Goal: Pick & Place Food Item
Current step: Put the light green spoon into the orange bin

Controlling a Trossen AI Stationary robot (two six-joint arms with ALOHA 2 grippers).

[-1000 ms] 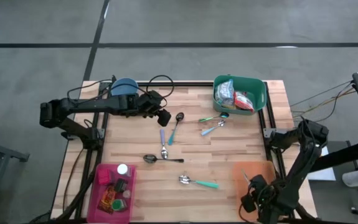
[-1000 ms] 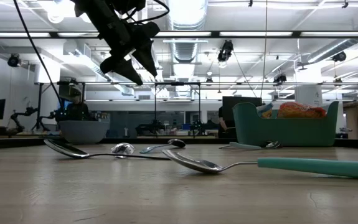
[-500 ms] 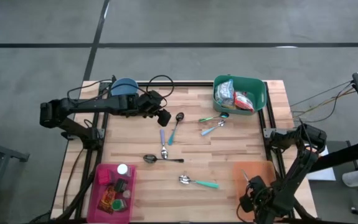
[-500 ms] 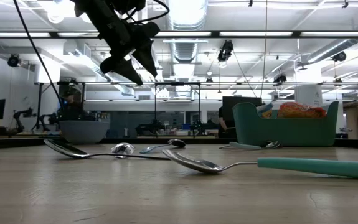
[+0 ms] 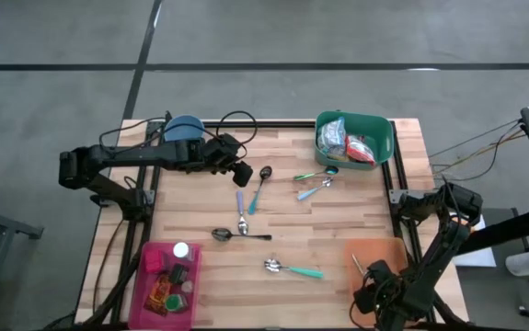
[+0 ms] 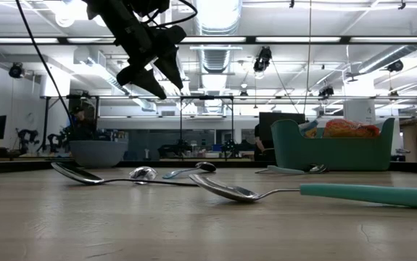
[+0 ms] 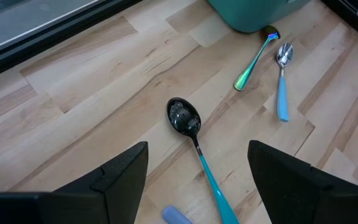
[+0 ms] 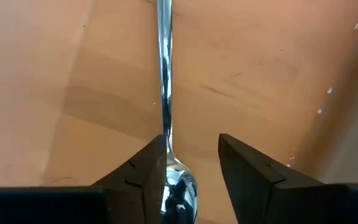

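Your right hand (image 8: pixel 193 152) is parting its fingers: a second ago they were pressed together, and now they are standing apart around the bowl end of the silver spoon (image 8: pixel 164 74). The spoon is lying flat on the orange mat (image 8: pixel 54 62) at the near right corner of the worktop (image 5: pixel 338 221). I am judging this a release, so the spoon is as good as placed. You are handling cutlery here, though. The food packets (image 5: pixel 342 138) are sitting untouched in the green bin (image 5: pixel 379 129) at the far right corner.

Your left hand (image 7: pixel 197 149) is hovering spread and empty above the black-bowled spoon (image 7: pixel 183 116), near the blue bowl (image 5: pixel 185 127); it has not been moving.

The worktop is pale wooden planking, and several more spoons are lying scattered over its middle. A pink tray (image 5: pixel 144 276) of small items is sitting at the near left corner. Beyond it, the low view is showing a large open hall with strip lights and hanging cables.
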